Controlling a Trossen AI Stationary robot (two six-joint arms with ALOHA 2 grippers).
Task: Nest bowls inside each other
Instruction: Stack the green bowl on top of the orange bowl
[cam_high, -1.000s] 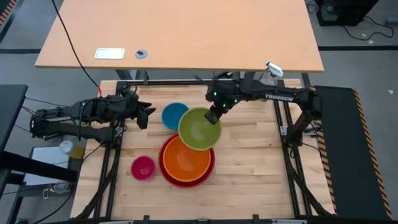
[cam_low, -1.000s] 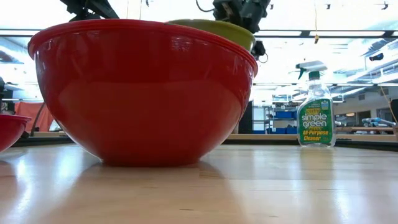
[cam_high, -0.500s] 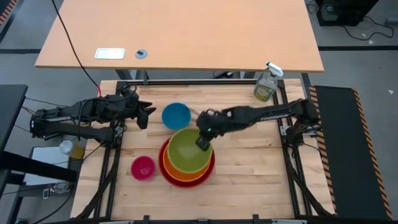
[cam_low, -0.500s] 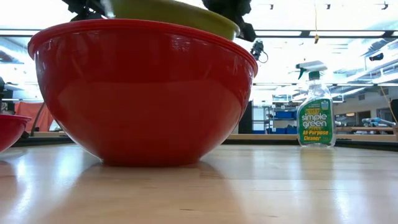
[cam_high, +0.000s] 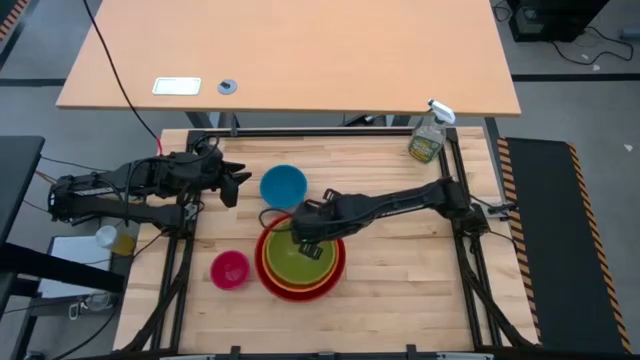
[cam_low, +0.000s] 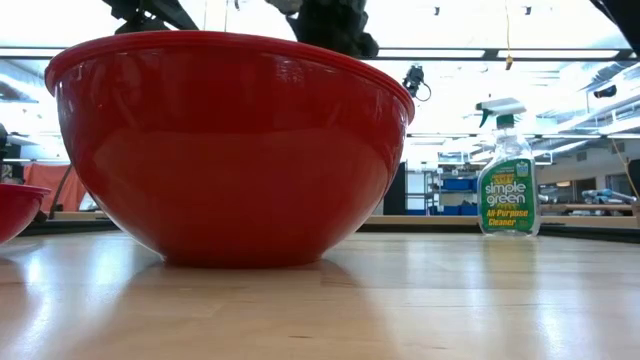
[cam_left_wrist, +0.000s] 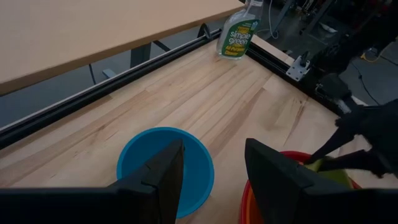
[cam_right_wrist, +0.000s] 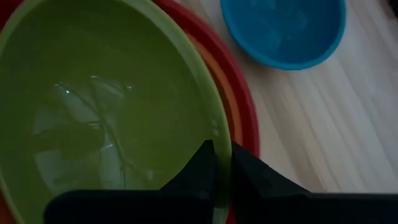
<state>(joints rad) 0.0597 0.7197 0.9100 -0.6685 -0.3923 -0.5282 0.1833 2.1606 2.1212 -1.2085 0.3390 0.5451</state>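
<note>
The red bowl (cam_high: 335, 272) stands near the table's middle with the orange bowl (cam_high: 266, 258) inside it. The lime green bowl (cam_high: 298, 264) lies inside the orange one, and my right gripper (cam_high: 310, 246) is shut on its far rim. The blue bowl (cam_high: 283, 186) rests on its base just beyond them. The pink bowl (cam_high: 230, 269) sits to their left. My left gripper (cam_high: 236, 185) waits open to the left of the blue bowl, above the table. In the low view only the red bowl (cam_low: 230, 150) and part of the pink one show, and the bowls inside the red one are hidden. My right gripper pinches the green bowl's rim (cam_right_wrist: 213, 124) at its far right side, one finger inside the bowl and one outside. The fingers slant down from the table's right and far side. The bowl lies open side up within the orange bowl (cam_right_wrist: 231, 106).
A clear spray bottle (cam_high: 428, 138) stands at the table's far right corner. Bare wood lies to the right of the stacked bowls and along the near edge. A second, larger tabletop (cam_high: 290, 50) spreads beyond the far edge.
My right gripper has carried the green bowl down and toward the table's near left, rolling as it went. The bowl hung tilted over the far edge of the orange bowl and now lies level inside it, sunk below the red bowl's rim in the low view.
</note>
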